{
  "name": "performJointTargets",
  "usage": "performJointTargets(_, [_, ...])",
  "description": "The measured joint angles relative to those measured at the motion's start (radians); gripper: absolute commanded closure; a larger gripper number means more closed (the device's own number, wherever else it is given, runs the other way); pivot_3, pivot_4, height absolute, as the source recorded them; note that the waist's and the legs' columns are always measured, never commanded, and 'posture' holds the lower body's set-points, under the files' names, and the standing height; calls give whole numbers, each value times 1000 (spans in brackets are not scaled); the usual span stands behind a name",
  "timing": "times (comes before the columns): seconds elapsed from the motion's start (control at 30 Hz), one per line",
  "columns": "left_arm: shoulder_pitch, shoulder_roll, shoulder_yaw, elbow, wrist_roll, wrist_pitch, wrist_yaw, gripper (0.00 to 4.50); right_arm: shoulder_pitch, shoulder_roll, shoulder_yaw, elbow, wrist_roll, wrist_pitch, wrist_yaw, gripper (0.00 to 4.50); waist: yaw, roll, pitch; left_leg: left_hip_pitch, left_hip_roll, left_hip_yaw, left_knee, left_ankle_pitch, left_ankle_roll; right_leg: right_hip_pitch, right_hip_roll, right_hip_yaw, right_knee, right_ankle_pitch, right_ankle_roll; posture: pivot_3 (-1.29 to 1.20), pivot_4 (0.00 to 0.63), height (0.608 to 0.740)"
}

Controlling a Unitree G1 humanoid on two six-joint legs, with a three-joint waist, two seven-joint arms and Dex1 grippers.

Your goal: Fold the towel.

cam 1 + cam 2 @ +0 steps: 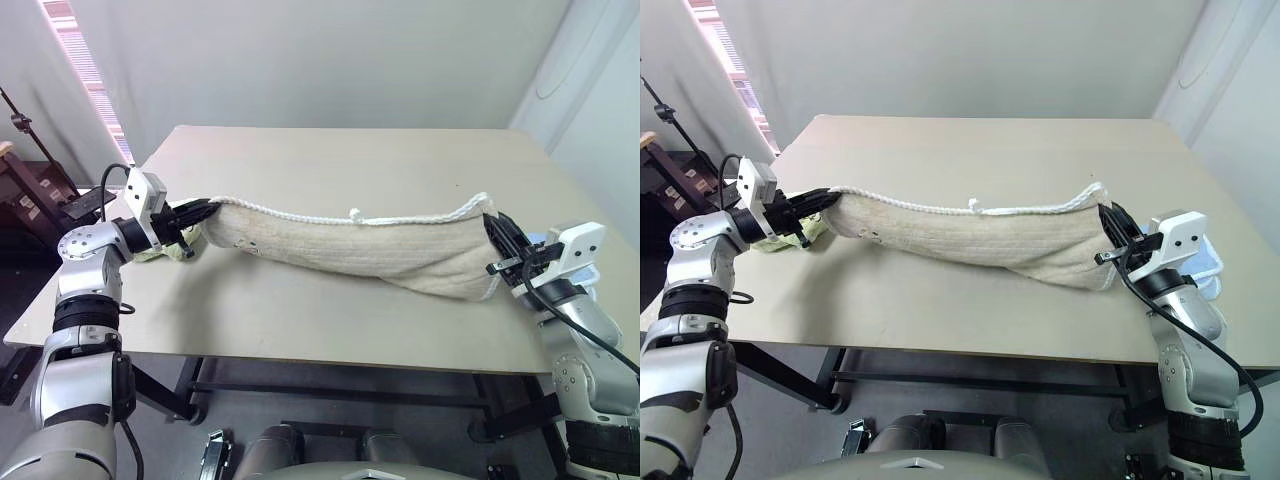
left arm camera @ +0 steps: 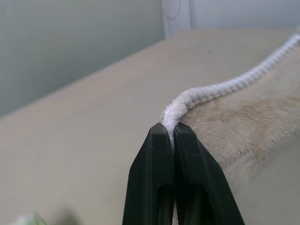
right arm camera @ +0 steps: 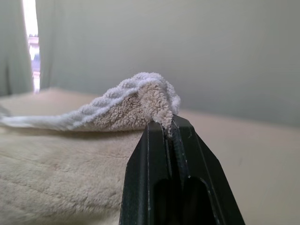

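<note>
Towel (image 1: pixel 350 245) hangs stretched between both grippers over the near half of the table (image 1: pixel 350 160), sagging in the middle so the belly touches or nearly touches the tabletop; cannot tell which. Left gripper (image 1: pixel 205 212) is clenched on the white corded edging (image 2: pixel 220 89) at one end; the wrist view shows the cord pinched right at the fingertips. Right gripper (image 1: pixel 493 222) is clenched on the other end, a nub of terry bunched at the tips (image 3: pixel 161 115). Small white loop (image 1: pixel 354 213) sits mid-span on the top edge. Judgement: thick terry, soft and floppy, no stiffness at all, some weight given the sag. Not slippery, pile gives good friction, not fragile. Both bites look shallow, so a hard tug could pop the cord out on the left. Best hold is at the corners on the corded hem, where the cord acts as a stop behind the fingers. A light green cloth (image 1: pixel 165 250) lies under the left wrist and a light blue one (image 1: pixel 1205 262) by the right, both apart from the towel.
</note>
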Motion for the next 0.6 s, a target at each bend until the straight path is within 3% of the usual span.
performJointTargets(0.2, [-4,3,19,-73,-36,53,48,4476,-59,-25,16,49,-49,81,1,4500,3,0,0,3,0,0,1,0,-1,4,0,0,-2,0,-1,0,0,740])
performJointTargets(0.6, [109,7,0,-194,-37,99,55,4476,29,-243,120,-64,91,695,152,4500,29,0,0,-4,0,0,-2,-1,4,-4,0,0,-4,0,-2,0,0,740])
